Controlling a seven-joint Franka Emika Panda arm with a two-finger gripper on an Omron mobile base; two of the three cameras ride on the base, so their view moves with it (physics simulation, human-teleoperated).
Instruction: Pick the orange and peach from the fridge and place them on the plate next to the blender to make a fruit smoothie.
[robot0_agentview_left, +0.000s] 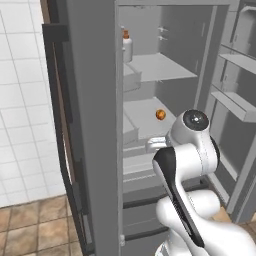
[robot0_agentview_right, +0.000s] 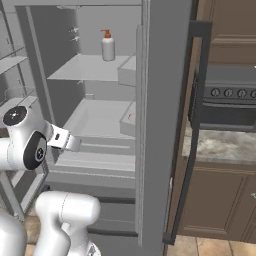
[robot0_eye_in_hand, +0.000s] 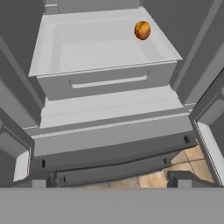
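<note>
Peach (robot0_eye_in_hand: 142, 30) sits on fridge (robot0_agentview_left: 95, 125) shelf, well apart from fingers (robot0_eye_in_hand: 107, 181); their spread unclear.

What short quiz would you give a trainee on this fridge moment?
1. True or false: the peach lies in a door bin of the fridge.
2. What stands on the upper shelf? A: a white pump bottle with an orange top. B: a blender. C: a plate.
3. Fill in: the hand, its fingers spread, holds ___.

Key: 1 false, the peach lies on an inner shelf, towards the back. 2 A. 3 nothing; the peach lies well ahead of the hand.
</note>
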